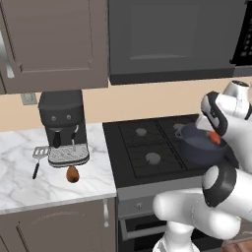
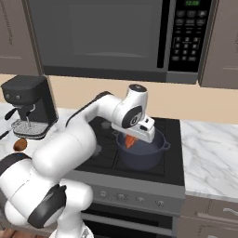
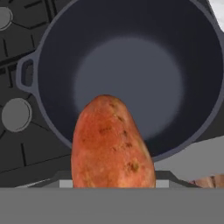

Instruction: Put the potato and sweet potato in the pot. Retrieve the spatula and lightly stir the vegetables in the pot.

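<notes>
The orange-red sweet potato [image 3: 111,144] hangs in my gripper [image 2: 135,135], which is shut on it just above the dark blue-grey pot [image 3: 57,87]. The pot [image 2: 145,157] stands on the stove's front right burner, and its inside is bare. My fingertips show on either side of the tuber in the hand view. From the left base view the sweet potato [image 1: 215,137] pokes out under the hand over the pot [image 1: 196,149]. The brown potato [image 1: 73,173] lies on the marble counter in front of the coffee machine. The spatula [image 1: 38,158] lies left of it, black handle toward the counter's front.
A black coffee machine [image 1: 63,128] stands at the back of the left counter. The black stove top [image 1: 142,147] has several burners. A microwave [image 2: 116,37] hangs above the stove. More marble counter [image 2: 209,144] lies to the right of the stove.
</notes>
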Available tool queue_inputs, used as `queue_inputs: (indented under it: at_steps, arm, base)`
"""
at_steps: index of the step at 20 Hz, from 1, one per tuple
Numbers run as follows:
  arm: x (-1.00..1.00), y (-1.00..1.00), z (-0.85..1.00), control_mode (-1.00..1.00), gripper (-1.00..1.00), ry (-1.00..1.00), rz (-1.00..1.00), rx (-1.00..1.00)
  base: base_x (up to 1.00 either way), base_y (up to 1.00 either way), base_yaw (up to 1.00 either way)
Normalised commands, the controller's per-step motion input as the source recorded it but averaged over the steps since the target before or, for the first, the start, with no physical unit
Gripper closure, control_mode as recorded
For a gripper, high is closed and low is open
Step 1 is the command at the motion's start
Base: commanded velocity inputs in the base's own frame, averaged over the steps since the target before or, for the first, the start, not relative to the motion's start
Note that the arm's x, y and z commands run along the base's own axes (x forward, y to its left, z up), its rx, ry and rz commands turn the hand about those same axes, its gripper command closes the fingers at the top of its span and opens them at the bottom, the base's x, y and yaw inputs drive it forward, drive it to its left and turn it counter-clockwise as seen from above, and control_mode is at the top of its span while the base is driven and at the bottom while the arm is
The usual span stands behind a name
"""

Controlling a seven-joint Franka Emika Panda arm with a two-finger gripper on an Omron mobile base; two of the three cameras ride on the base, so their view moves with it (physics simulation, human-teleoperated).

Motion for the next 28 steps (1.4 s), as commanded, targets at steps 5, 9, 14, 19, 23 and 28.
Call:
queue_inputs:
  at_steps: [5,9,14,19,23,28]
  arm:
    - [0.45,0.0,-0.32,-1.0,1.0,-0.01,0.0,0.0]
    - [0.32,-0.01,-0.4,-1.0,1.0,-0.03,0.0,0.0]
    - [0.22,0.0,-0.43,-1.0,1.0,0.0,0.0,0.0]
    - [0.09,-0.03,-0.4,-1.0,1.0,0.0,0.0,0.0]
    - [0.0,-0.05,-0.25,-1.0,1.0,0.0,0.0,0.0]
    - [0.0,-0.04,-0.27,-1.0,1.0,0.0,0.0,0.0]
  base:
    - [0.0,0.0,0.0]
    - [0.0,0.0,0.0]
    - [0.0,0.0,0.0]
    - [0.0,0.0,0.0]
    - [0.0,0.0,0.0]
    - [0.0,0.0,0.0]
